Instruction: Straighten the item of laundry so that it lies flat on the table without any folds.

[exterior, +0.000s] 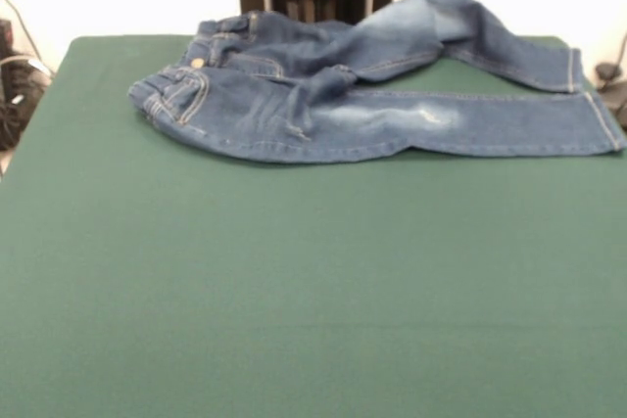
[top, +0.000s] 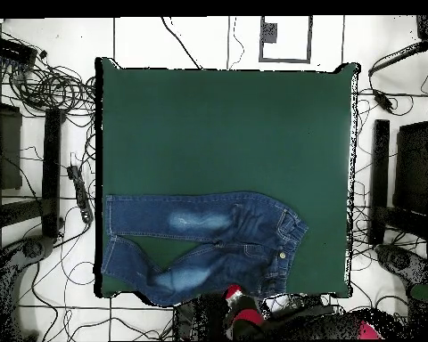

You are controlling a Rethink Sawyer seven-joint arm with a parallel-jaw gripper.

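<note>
Tangled black cables on white tiled floor; dark equipment alongside

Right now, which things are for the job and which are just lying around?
For the job: the jeans, still rumpled; the green table under them.

Just lying around: tangled cables and black boxes on the floor.

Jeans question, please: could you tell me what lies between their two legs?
Only a bare wedge of the table shows between the legs of the jeans, clearest in the overhead view.
</note>
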